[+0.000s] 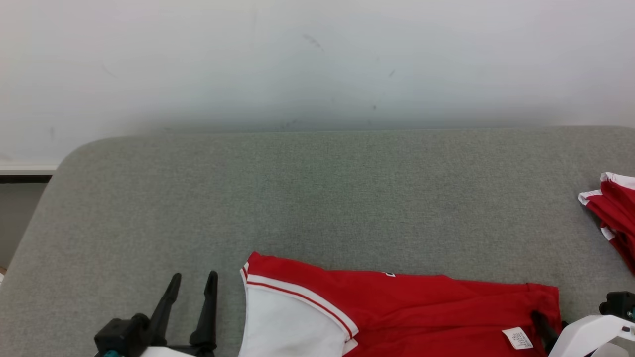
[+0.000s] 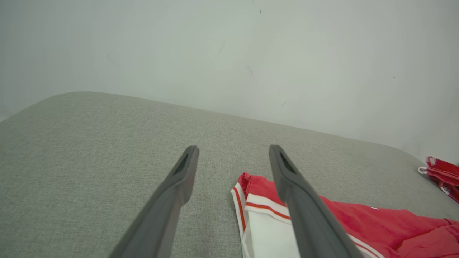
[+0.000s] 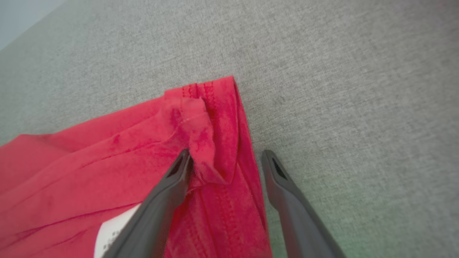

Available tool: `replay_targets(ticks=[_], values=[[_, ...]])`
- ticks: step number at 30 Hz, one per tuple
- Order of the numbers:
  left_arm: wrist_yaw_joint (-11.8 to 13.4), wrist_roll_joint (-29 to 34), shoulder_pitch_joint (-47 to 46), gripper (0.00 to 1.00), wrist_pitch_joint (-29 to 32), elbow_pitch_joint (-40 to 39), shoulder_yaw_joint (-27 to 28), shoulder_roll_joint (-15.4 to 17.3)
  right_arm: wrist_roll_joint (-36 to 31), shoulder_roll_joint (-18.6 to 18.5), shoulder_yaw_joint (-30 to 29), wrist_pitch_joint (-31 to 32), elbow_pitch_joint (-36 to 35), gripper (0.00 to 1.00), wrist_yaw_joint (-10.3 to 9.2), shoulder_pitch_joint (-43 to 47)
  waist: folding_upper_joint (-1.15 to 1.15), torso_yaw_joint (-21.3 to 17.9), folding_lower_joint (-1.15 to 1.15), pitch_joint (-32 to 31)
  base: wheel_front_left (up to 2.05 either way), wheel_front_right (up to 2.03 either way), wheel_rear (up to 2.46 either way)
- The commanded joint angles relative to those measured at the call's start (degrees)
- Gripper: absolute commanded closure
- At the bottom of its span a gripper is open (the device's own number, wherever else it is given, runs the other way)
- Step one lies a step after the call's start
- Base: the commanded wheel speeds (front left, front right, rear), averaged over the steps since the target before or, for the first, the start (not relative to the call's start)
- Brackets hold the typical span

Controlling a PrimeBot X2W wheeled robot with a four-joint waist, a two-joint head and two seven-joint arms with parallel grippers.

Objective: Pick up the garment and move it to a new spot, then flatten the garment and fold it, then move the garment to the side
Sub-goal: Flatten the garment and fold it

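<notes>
Head view gives you the garment (image 1: 421, 312), a red shirt with a white sleeve (image 1: 292, 322). It lies spread along the near edge of the grey padded surface (image 1: 317, 198), sleeve end towards your left and hem end towards your right. A white label (image 1: 517, 338) sits on the red cloth close to the hem.

Your left gripper (image 1: 194, 274) is at the lower left, just beside the sleeve but not touching it. Its two dark fingers stand apart with nothing between them, tips over bare grey cloth. In the left wrist view you look along those spread fingers across the surface to the pale wall (image 2: 229, 53). The red-striped edge of the sleeve shows partly behind the finger on that view's right.

Your right gripper (image 3: 226, 154) is at the hem corner. In the right wrist view its fingers are apart, not clamped, and the folded hem edge lies in the gap between them. One finger (image 3: 168, 193) rests against a raised wrinkle of red cloth, and the other is over bare grey surface just beside the hem. You cannot tell whether the tips press down on the surface.

Far to your right, well apart from the shirt, another red and white cloth (image 1: 615, 218) lies bunched at the edge of the surface.
</notes>
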Motion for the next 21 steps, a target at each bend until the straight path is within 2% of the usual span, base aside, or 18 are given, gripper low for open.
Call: replay_targets(ticks=[1, 2, 4, 5, 7, 16, 21], values=[[-0.27, 0.48, -0.34, 0.0, -0.07, 0.38, 0.23, -0.25, 0.95, 2.02, 1.65, 4.58, 2.8, 0.0, -0.12, 2.14, 0.0, 0.24, 0.0, -0.12, 0.0, 0.0, 0.0], [-0.28, 0.63, -0.33, 0.0, -0.07, 0.46, 0.3, -0.36, 1.5, 2.3, 2.21, 6.36, 2.78, 0.08, -0.06, 2.34, 0.0, 0.35, 0.0, -0.18, 0.0, 0.0, 0.0], [-0.45, 0.99, -0.11, 0.0, -0.07, 0.69, 0.51, -0.6, 2.94, 2.64, 2.87, 9.17, 2.2, 0.54, 0.09, 2.79, 0.0, 0.5, 0.0, -0.37, 0.0, 0.0, 0.0], [-0.52, 1.05, 0.1, 0.0, -0.07, 0.84, 0.6, -0.75, 3.34, 2.47, 2.88, 10.32, 1.81, 0.65, 0.1, 2.98, 0.0, 0.55, 0.0, -0.5, 0.0, 0.0, 0.0], [-0.55, 1.18, 0.51, 0.0, -0.07, 1.18, 0.76, -1.0, 3.81, 1.92, 2.26, 11.54, 0.85, 1.0, 0.1, 3.04, 0.0, 0.59, 0.0, -0.79, 0.0, 0.0, 0.0], [-1.08, 1.74, 1.31, 0.0, -0.07, 2.25, 1.49, -1.91, 4.94, 0.63, -2.96, 13.07, -5.62, 1.0, -0.09, 0.68, 0.0, 0.31, 0.0, -2.16, 0.0, 0.0, 0.0], [-1.5, 2.11, 1.52, 0.0, -0.08, 2.26, 1.87, -2.28, 3.58, -1.44, -7.94, 12.48, -8.69, 1.0, -0.13, 1.25, 0.0, 0.15, 0.0, -2.31, 0.0, 0.0, 0.0]])
